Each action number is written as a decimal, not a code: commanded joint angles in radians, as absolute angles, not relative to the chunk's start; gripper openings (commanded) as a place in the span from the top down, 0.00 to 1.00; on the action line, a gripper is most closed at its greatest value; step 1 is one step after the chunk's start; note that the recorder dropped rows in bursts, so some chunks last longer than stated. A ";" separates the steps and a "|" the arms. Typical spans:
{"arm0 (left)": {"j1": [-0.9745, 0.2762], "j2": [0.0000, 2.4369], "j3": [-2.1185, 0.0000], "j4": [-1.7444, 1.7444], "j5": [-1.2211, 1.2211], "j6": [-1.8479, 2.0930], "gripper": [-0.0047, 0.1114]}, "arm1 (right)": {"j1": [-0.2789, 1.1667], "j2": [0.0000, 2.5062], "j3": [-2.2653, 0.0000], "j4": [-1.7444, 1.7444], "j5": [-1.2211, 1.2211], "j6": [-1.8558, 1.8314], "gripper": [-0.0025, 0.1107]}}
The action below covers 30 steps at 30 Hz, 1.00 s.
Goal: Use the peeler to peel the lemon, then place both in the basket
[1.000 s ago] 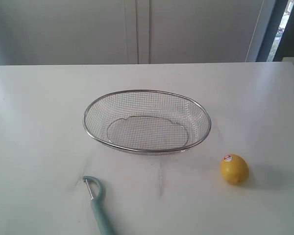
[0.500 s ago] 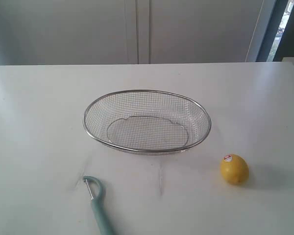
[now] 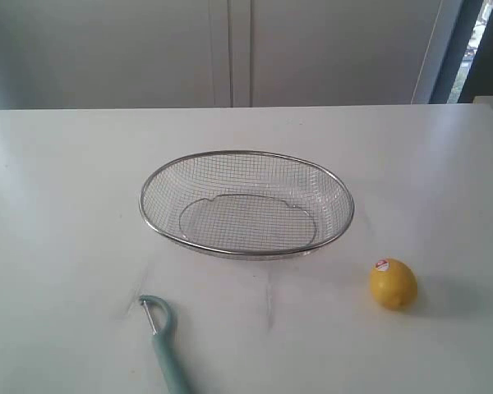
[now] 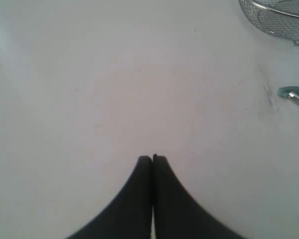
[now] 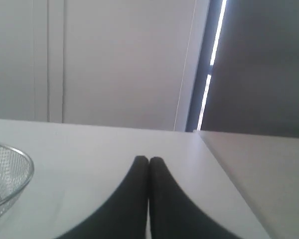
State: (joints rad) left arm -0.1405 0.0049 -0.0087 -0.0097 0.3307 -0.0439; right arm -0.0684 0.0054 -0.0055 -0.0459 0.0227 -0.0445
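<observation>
One red-and-white sticker [image 3: 382,265] on lemon [image 3: 393,286]

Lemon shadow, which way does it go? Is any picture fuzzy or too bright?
Exterior view: the lemon casts a soft shadow to its right. Left wrist view: the dark left pincer looks fuzzy. Right wrist view: a white strip glares; the right pincer is fuzzy too.

yellow lemon [image 3: 393,284], teal peeler [image 3: 166,345], silver mesh basket [image 3: 246,156], white table [image 3: 66,180]

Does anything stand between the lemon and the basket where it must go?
Nothing visible does. Only white tabletop shows between the lemon and the basket; the peeler lies apart, toward the left arm's side.
</observation>
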 commanded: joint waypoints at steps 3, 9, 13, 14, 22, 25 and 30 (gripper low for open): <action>-0.141 0.000 0.000 -0.013 0.333 -0.046 0.96 | -0.071 0.000 0.000 -0.049 -0.103 -0.049 0.98; -0.141 0.000 0.000 -0.013 0.333 -0.046 0.96 | -0.071 0.000 0.000 -0.049 -0.126 -0.049 0.98; -0.141 0.000 0.000 -0.013 0.333 -0.046 0.96 | -0.071 0.000 0.000 -0.049 -0.126 -0.049 0.98; -0.141 0.000 0.000 -0.013 0.333 -0.046 0.96 | -0.071 0.000 0.000 -0.049 -0.126 -0.049 0.98; -0.141 0.000 0.000 -0.013 0.333 -0.046 0.96 | -0.071 0.000 0.000 -0.049 -0.128 -0.049 0.98; -0.141 0.000 0.000 -0.013 0.333 -0.046 0.96 | -0.071 0.000 0.000 -0.049 -0.128 -0.049 0.98; -0.141 0.000 0.000 -0.013 0.333 -0.046 0.96 | -0.071 0.000 0.000 -0.049 -0.128 -0.049 0.98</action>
